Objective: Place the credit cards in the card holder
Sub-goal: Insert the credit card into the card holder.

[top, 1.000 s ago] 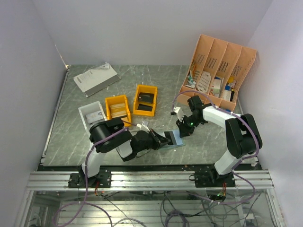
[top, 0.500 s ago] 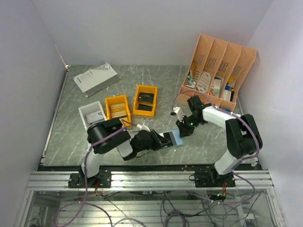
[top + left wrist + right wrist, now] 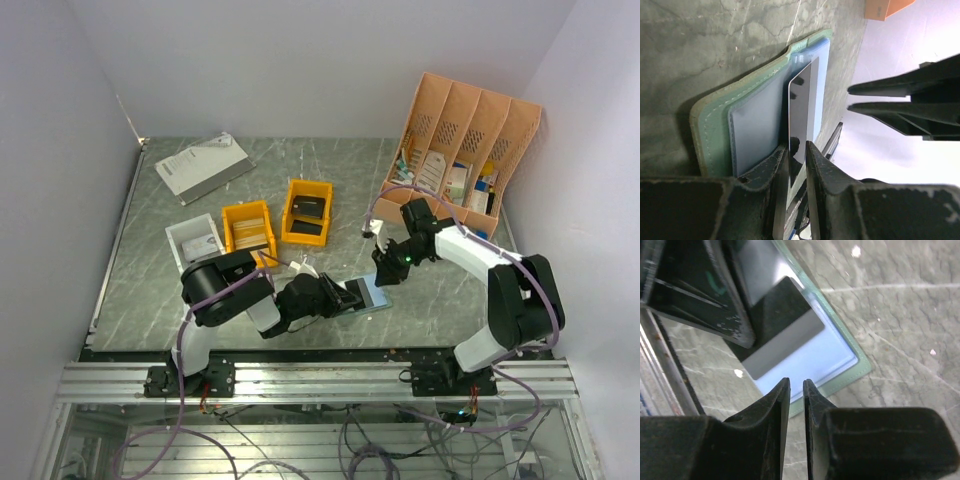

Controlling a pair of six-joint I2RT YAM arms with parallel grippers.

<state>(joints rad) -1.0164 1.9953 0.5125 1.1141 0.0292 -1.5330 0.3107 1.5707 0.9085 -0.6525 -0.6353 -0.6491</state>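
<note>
The card holder (image 3: 376, 292) lies open on the table, green-rimmed with a light blue inside (image 3: 757, 117). My left gripper (image 3: 352, 297) is slightly open around a dark glossy credit card (image 3: 801, 107), which is edge-on against the holder's blue inside. In the right wrist view the card (image 3: 782, 325) rests slanted on the blue lining (image 3: 832, 352), with the left fingers (image 3: 715, 295) on it. My right gripper (image 3: 383, 276) hangs just above the holder's far edge, its jaws nearly together with nothing between them (image 3: 796, 381). The right gripper also shows in the left wrist view (image 3: 890, 100).
Two orange bins (image 3: 249, 228) (image 3: 307, 212) and a white bin (image 3: 193, 240) stand behind the left arm. A grey booklet (image 3: 202, 166) lies at the back left. The peach desk organiser (image 3: 460, 160) stands at the back right, close behind the right arm.
The right arm's elbow has swung out to the right and its gripper has drawn back slightly from the holder. The left gripper has stayed on the card over the holder.
</note>
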